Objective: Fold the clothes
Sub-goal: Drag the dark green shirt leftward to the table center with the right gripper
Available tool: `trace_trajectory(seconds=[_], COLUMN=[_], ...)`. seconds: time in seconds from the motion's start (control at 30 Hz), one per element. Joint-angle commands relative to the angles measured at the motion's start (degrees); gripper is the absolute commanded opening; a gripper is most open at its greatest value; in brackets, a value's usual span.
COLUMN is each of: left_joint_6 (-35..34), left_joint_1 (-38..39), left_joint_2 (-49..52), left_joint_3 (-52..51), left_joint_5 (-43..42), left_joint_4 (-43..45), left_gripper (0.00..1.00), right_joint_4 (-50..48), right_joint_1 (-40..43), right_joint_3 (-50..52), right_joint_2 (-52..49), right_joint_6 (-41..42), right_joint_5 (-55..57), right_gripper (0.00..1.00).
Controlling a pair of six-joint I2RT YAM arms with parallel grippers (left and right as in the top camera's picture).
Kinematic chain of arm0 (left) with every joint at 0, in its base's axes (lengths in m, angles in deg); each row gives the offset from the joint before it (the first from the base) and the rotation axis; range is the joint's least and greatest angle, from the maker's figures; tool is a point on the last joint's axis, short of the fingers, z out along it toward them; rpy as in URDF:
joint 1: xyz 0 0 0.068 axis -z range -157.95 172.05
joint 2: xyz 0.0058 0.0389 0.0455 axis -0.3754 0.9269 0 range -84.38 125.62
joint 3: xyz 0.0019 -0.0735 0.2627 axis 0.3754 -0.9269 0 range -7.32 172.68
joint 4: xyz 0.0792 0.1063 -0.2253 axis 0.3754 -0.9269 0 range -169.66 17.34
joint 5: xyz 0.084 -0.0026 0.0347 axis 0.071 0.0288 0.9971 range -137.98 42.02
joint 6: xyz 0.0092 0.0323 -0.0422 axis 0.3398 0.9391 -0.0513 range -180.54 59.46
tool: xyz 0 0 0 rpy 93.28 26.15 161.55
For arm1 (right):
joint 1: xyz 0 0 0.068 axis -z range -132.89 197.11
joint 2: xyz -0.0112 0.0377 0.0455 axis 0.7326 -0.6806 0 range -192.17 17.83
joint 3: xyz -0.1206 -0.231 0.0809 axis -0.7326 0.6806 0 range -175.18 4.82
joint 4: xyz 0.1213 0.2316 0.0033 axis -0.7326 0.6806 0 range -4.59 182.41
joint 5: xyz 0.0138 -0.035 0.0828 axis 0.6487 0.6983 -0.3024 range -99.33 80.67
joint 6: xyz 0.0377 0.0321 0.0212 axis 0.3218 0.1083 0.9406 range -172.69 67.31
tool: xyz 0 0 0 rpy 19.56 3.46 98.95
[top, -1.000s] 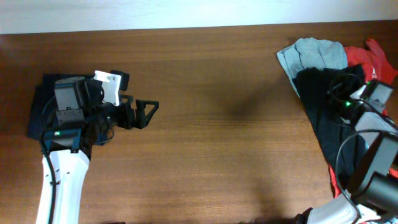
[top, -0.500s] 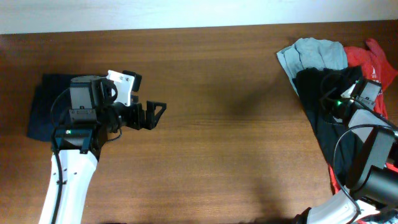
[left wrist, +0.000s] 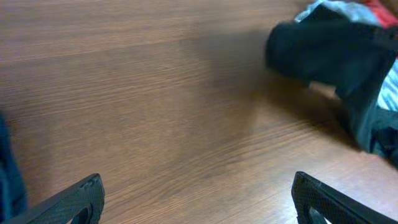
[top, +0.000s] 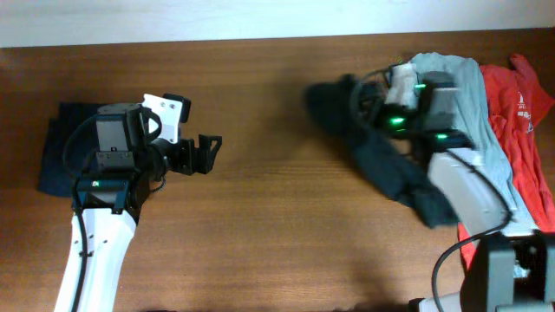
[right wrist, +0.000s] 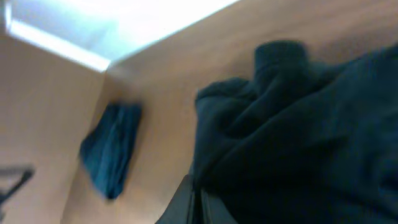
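Black garment: was seen held up above table, right of centre.
Right gripper: was clamped tight on it.
Left gripper: was spread wide, nothing held.
Navy garment: was laid at left edge.

Toward the left end of the table, the left arm is sheathed in white and capped by a grey box, black cables and a green light. The left gripper is formed of black open-framed fingers. Toward the table's right end, the right arm is cased pale grey-white and lit green.

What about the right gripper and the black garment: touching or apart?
Touching. Right wrist view shows the black garment pinched in the shut right gripper.
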Motion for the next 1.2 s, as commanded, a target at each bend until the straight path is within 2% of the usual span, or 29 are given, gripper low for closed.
trace_trajectory(seconds=[0.0,0.13,0.17,0.2,0.23,0.27,0.37,0.47,0.57,0.67,0.77,0.9,1.0,1.17], left_joint_6=[-0.13,0.35,1.20,1.20,1.22,1.20,1.16,1.09,0.94,0.98,1.03,2.62,5.70,7.26], left_joint_1=[0.07,0.07,0.07,0.07,0.07,0.07,0.07,0.09,0.17,1.25,3.58,7.98,10.69,13.09], left_joint_2=[0.02,0.02,0.04,0.04,0.04,0.04,0.11,1.01,4.50,10.45,16.37,22.73,26.10,31.21], left_joint_3=[2.21,2.78,2.78,2.78,2.78,2.78,2.75,2.75,2.75,2.75,2.75,2.75,2.75,2.75], left_joint_5=[6.19,8.55,8.81,9.42,9.60,9.55,9.49,8.81,2.56,0.87,-2.36,-3.15,-2.91,-0.74], left_joint_4=[0.15,0.15,-0.13,-0.35,-0.63,-1.05,-2.71,-4.83,-4.98,-4.72,-2.16,4.46,7.58,10.23], left_gripper=[0.96,0.96,0.96,0.96,0.96,0.98,0.97,0.97,0.97,0.97,0.96,0.96,0.91,0.68], right_joint_4=[0.24,0.24,0.72,1.16,1.86,2.73,5.27,9.62,19.12,29.77,38.34,44.35,45.40,41.31], right_joint_1=[-8.96,-19.39,-22.51,-23.80,-24.57,-24.65,-22.43,-15.52,-5.22,2.34,6.03,5.62,4.50,3.72], right_joint_3=[-0.42,-0.42,-0.42,-0.42,-0.42,-0.42,-0.42,-0.44,-0.44,-0.42,-0.42,-0.24,0.52,3.69], right_joint_2=[-0.90,-0.90,-0.90,-0.87,-0.87,-0.87,-0.76,-0.33,-0.26,-0.26,-0.26,-0.28,-0.28,-0.28], right_joint_6=[-1.75,-8.13,-10.80,-11.91,-12.24,-12.22,-11.72,-8.52,-6.82,-7.67,-10.60,-10.93,-10.64,-7.04], right_joint_5=[2.03,2.99,5.16,6.91,9.46,12.26,17.55,17.92,17.25,17.29,17.33,22.88,26.67,33.11], right_gripper=[0.04,0.05,0.45,0.63,0.69,0.71,0.73,0.74,0.73,0.73,0.73,0.73,0.73,0.70])
